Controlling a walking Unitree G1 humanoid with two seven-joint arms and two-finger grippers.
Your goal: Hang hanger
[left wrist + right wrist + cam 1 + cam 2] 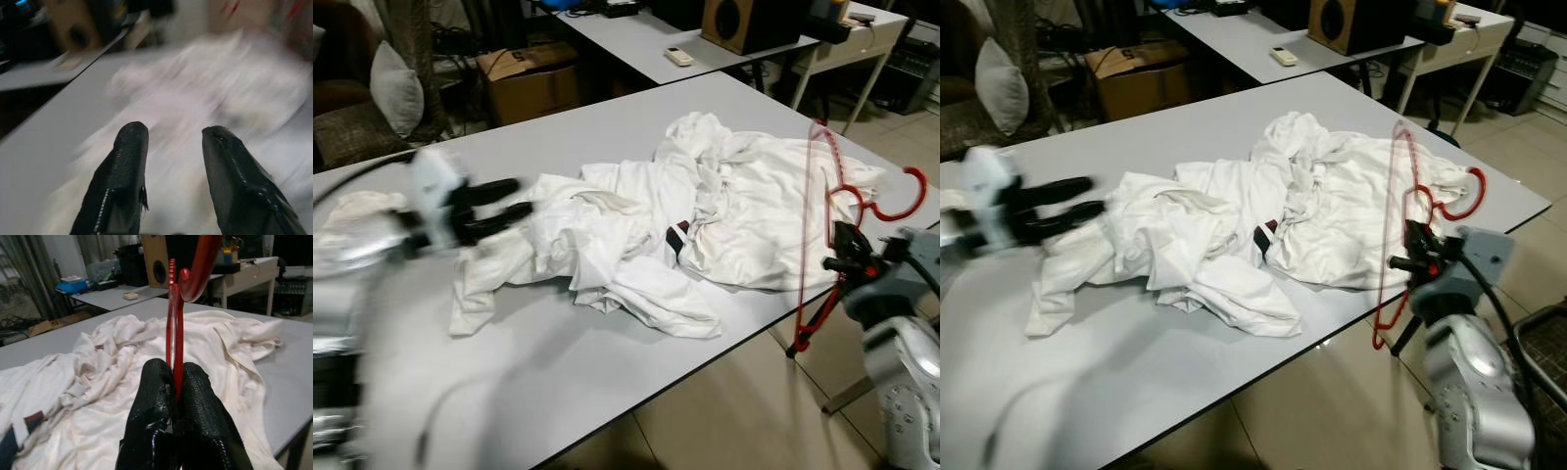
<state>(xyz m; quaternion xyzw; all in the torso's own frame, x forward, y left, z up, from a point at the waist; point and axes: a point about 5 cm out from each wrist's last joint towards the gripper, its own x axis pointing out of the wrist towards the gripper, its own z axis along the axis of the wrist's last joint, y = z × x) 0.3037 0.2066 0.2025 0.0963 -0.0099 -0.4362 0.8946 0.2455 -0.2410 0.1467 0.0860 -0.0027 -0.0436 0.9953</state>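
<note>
At the right edge of the grey surface (636,108), the right end effector (1417,257) is clamped on a red hanger (822,211) held upright beside crumpled white garments (724,211). On the left, the left end effector (494,208), fingers parted, hovers at the cloth; motion blur obscures any contact. Snagging fabric could drag the pile or twist the hanger loose. No rail is visible.

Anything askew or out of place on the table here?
Yes: the white garment lies crumpled in a heap on the grey table instead of on the red hanger, which the right pincer holds bare at the table's edge. Left pincer is open, near the cloth.
</note>
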